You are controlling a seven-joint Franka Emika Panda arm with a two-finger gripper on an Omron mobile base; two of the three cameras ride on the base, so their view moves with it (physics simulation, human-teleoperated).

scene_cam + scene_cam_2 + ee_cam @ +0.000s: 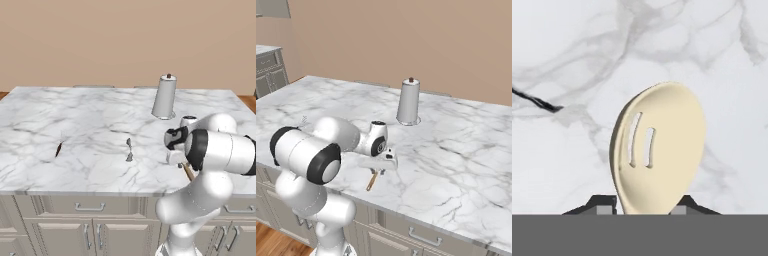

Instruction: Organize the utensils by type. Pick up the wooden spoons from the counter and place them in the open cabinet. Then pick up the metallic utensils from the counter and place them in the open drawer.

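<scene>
While the claw (644,207) sits low over the white grey-veined marble desk (90,125), its two dark fingertips stand either side of a pale slotted wooden spoon (659,150) — closed on the neck, by the look of it, with the brown handle (372,181) jutting out beneath toward the desk edge. The step in hand is the wooden-spoon pickup. Next comes a straight lift, then a carry to the open cabinet. Well off to the claw's side lie the small silver spoon (129,149) and, farther still, the slim dark-handled utensil (58,148).
</scene>
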